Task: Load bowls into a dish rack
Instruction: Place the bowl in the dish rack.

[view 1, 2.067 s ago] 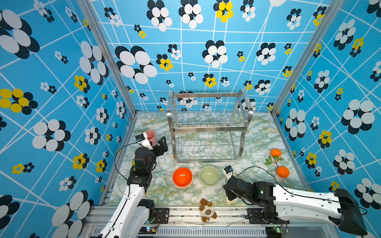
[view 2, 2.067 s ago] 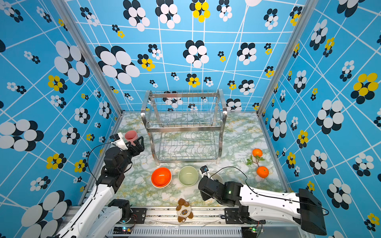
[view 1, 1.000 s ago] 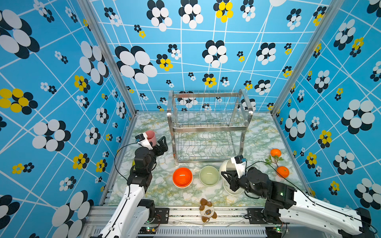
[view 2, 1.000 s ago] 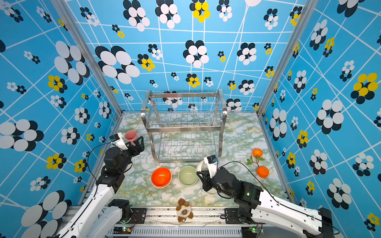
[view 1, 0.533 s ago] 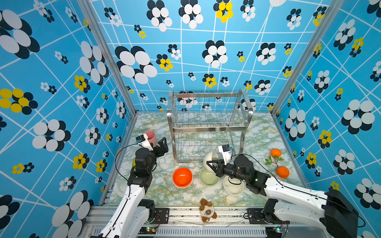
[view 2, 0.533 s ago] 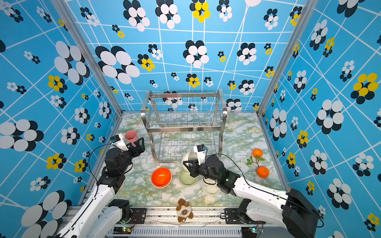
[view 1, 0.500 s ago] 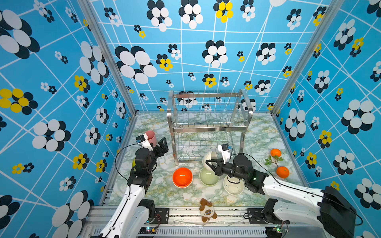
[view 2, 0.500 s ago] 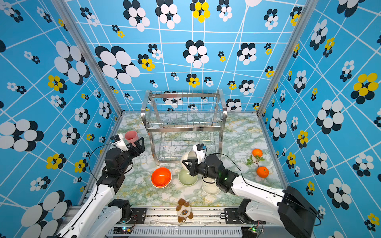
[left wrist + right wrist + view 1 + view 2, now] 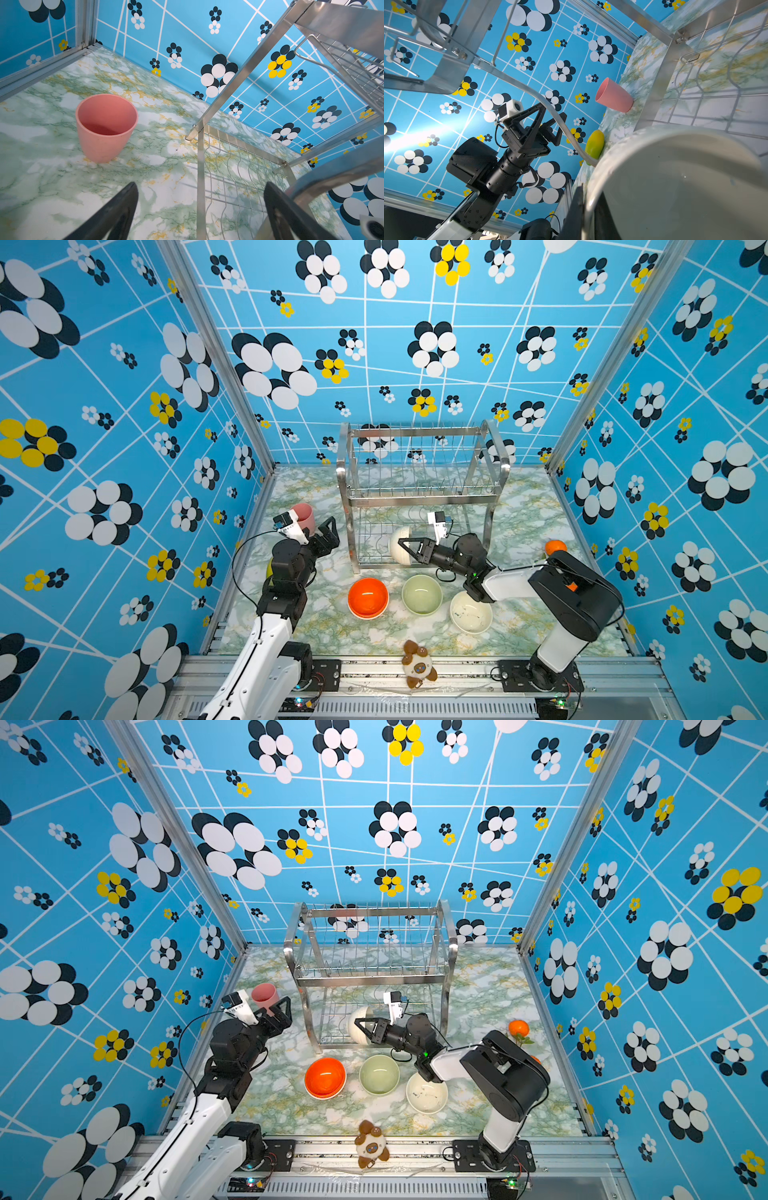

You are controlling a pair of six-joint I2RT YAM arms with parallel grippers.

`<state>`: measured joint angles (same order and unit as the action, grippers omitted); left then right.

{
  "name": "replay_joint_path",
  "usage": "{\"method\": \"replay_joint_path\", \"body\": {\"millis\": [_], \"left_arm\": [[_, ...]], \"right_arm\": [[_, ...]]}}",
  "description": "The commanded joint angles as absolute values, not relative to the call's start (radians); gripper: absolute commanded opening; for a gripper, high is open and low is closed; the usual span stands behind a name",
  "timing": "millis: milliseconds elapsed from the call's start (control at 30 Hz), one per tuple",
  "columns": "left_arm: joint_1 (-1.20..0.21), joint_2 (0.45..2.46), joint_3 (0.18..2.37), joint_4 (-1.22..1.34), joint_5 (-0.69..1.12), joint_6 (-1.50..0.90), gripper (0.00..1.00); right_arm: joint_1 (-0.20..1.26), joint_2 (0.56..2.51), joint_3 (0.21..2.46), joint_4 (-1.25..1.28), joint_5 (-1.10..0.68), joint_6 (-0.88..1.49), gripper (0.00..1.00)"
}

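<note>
The dish rack (image 9: pixel 419 501) (image 9: pixel 374 981) stands at the back middle of the marble table. My right gripper (image 9: pixel 404 543) (image 9: pixel 360 1022) (image 9: pixel 588 203) is shut on the rim of a cream-white bowl (image 9: pixel 397 556) (image 9: pixel 355 1035) (image 9: pixel 675 187), which it holds on edge just in front of the rack's lower tier. In front of the rack sit an orange bowl (image 9: pixel 368 598) (image 9: pixel 325 1077), a sage green bowl (image 9: pixel 421 594) (image 9: pixel 379 1074) and a second cream-white bowl (image 9: pixel 471 612) (image 9: pixel 427 1092). My left gripper (image 9: pixel 329 531) (image 9: pixel 284 1017) (image 9: pixel 200 185) hangs open and empty by the rack's left leg.
A pink cup (image 9: pixel 303 514) (image 9: pixel 106 128) (image 9: pixel 614 96) stands just beyond the left gripper. A yellow-green fruit (image 9: pixel 595 143) lies by the left wall. An orange fruit (image 9: pixel 555 546) (image 9: pixel 518 1028) sits at the right, and a plush toy (image 9: pixel 417 664) (image 9: pixel 372 1144) lies at the front edge.
My right arm has carried the cream-white bowl up from the front right of the table, left and back toward the rack's lower tier. The left arm has stayed put.
</note>
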<state>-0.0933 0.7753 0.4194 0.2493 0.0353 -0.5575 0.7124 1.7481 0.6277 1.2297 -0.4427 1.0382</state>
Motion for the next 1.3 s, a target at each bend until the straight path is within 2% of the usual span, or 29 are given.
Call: {"method": "replay_joint_path", "body": {"millis": [0,367,800,1267], "left_arm": [[-0.097,0.761,0.418,0.243,0.04,-0.542,0.96],[-0.097,0.762,0.422,0.243,0.037,-0.538,0.96],[-0.097,0.77,0.43,0.255,0.041,-0.545,0.96],[-0.097,0.74,0.425,0.235,0.036,-0.534,0.97]], "right_arm": [[0.712,1.759,0.701,1.407,-0.505,1.078,0.0],[0.702,1.885,0.834,1.407,-0.548,1.089,0.0],[0.646,2.053,1.039,1.407,-0.713,1.107,0.0],[0.617,2.223,1.259,1.406,-0.78,1.166,0.0]]}}
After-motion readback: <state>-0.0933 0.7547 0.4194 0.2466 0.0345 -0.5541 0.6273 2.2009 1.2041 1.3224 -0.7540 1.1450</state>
